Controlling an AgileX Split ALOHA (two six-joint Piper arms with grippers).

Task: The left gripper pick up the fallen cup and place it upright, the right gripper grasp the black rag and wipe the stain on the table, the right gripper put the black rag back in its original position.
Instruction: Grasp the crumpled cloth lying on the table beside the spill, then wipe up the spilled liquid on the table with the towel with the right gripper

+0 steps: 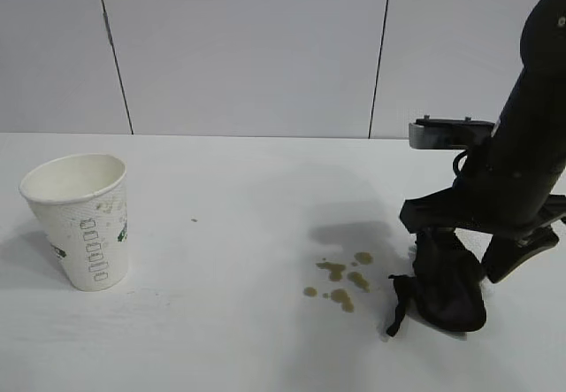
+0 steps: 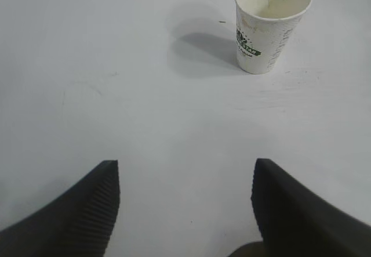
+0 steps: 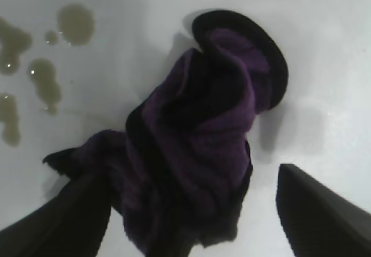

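The cup [image 1: 80,219] stands upright on the table [image 1: 221,233] at the far left; it also shows in the left wrist view [image 2: 269,25]. My left gripper [image 2: 185,165] is open and empty, well back from the cup, and out of the exterior view. The black rag [image 1: 447,286] lies crumpled at the right, just right of the stain [image 1: 340,277]. My right gripper [image 1: 469,242] is low over the rag, open. In the right wrist view the gripper [image 3: 191,178] straddles the rag [image 3: 203,135]: one finger touches it, the other stands apart. The stain's drops [image 3: 35,77] lie beside it.
A grey panelled wall [image 1: 248,47] runs behind the table. Bare tabletop lies between the cup and the stain. A small dark speck [image 1: 195,220] sits on the table right of the cup.
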